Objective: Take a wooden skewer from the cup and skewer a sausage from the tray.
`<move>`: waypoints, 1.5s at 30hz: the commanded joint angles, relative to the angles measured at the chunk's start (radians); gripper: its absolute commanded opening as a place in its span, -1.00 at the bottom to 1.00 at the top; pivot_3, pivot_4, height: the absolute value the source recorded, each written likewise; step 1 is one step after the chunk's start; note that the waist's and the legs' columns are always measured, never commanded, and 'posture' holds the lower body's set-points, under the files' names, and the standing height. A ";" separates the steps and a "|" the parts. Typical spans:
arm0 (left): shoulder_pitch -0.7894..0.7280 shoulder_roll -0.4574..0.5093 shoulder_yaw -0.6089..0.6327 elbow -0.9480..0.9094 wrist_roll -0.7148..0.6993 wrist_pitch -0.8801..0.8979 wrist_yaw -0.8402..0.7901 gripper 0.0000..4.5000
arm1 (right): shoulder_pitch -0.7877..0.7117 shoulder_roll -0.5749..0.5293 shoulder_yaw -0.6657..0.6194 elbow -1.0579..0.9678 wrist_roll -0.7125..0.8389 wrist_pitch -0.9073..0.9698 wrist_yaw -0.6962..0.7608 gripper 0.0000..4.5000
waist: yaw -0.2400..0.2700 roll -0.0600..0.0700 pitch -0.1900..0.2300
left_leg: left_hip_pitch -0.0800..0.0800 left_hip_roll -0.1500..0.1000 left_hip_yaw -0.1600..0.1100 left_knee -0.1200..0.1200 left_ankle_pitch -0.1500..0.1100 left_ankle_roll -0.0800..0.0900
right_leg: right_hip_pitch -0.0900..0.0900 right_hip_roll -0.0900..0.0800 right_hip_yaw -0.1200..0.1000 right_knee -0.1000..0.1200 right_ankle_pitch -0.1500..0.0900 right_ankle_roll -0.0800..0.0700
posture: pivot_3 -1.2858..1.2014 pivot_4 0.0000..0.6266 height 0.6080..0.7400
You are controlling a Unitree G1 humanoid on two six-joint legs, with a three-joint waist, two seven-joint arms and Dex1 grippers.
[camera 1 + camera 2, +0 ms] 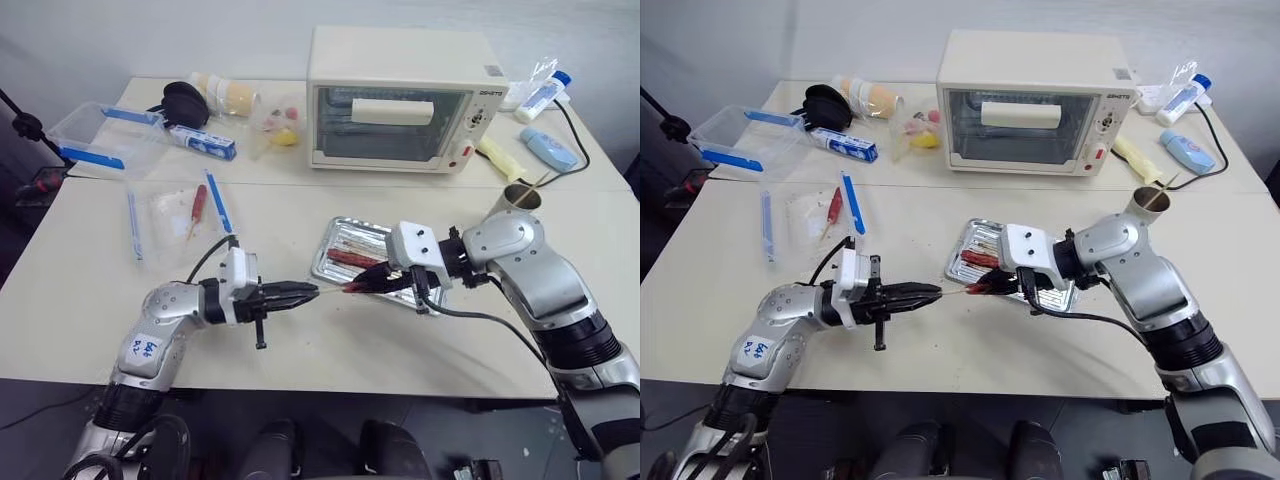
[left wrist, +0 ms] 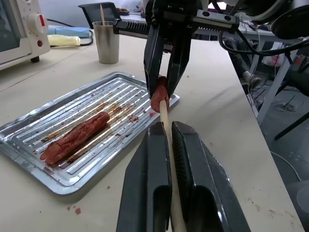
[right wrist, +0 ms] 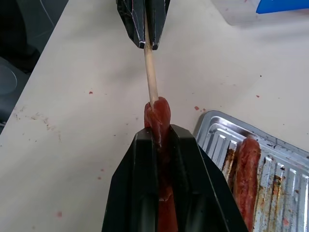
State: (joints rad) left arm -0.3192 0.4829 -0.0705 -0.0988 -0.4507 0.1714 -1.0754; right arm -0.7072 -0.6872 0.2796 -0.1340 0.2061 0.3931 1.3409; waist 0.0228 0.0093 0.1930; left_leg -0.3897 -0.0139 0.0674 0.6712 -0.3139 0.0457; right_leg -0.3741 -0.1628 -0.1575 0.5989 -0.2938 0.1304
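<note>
My left gripper [image 1: 305, 293] is shut on the wooden skewer [image 2: 165, 123], which points level toward the right. My right gripper [image 1: 365, 283] is shut on the sausage [image 3: 158, 113] and holds it just above the tray's near left corner. The skewer's tip [image 3: 150, 72] meets the sausage's exposed end; how deep it sits I cannot tell. A second reddish sausage [image 2: 75, 137] lies on the ribbed floor of the silver tray [image 1: 322, 262]. The grey metal cup [image 1: 520, 197], with a stick in it, stands behind my right arm.
A cream toaster oven [image 1: 395, 100] stands at the back centre. A clear plastic box with blue clips [image 1: 100, 135] and a skewered reddish sausage in plastic [image 1: 195, 210] lie at the left. White-and-blue bottles [image 1: 545, 95] sit back right. Bare tabletop lies in front of both grippers.
</note>
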 commanded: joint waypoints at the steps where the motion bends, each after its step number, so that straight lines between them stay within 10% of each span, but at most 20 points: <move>1: -0.039 -0.039 -0.061 -0.004 0.017 -0.012 -0.015 -1.00 | -0.035 0.048 0.026 -0.055 0.039 -0.009 0.016 -0.88 | 0.000 0.000 0.000 | 0.000 0.000 0.000 0.000 0.000 0.000 | 0.000 0.000 0.000 0.000 0.000 0.000 | 0.03 -0.52 1.00; 22: -0.112 -0.129 -0.074 0.058 0.052 0.018 -0.047 -1.00 | 0.001 0.055 -0.004 -0.073 0.053 0.057 0.023 -0.88 | 0.001 0.000 0.000 | -0.001 0.000 0.000 0.004 0.000 0.000 | 0.000 0.000 0.000 0.002 0.000 0.000 | 0.03 -0.52 1.00; 33: -0.068 -0.028 0.015 0.092 0.045 -0.026 -0.048 -1.00 | 0.101 -0.116 -0.150 -0.097 0.124 0.022 0.062 0.64 | 0.000 0.000 0.000 | -0.001 0.000 -0.001 0.004 0.000 0.000 | 0.000 0.000 0.000 0.003 0.000 0.000 | 0.03 -0.52 1.00; 45: 0.132 0.025 0.274 -0.098 -0.173 0.138 0.104 -1.00 | 0.545 -0.078 -0.674 -0.226 0.389 0.003 -0.126 0.64 | 0.005 -0.001 0.000 | -0.001 0.000 -0.003 0.004 0.000 0.000 | 0.002 -0.002 0.000 0.002 0.000 0.000 | 0.03 -0.52 1.00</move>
State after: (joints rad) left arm -0.1932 0.5014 0.1589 -0.1372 -0.5670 0.2857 -1.0065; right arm -0.1701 -0.7687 -0.3239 -0.3167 0.5466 0.3992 1.2486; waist 0.0279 0.0083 0.1935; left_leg -0.3896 -0.0139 0.0646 0.6750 -0.3141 0.0460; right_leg -0.3715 -0.1645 -0.1577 0.6011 -0.2938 0.1304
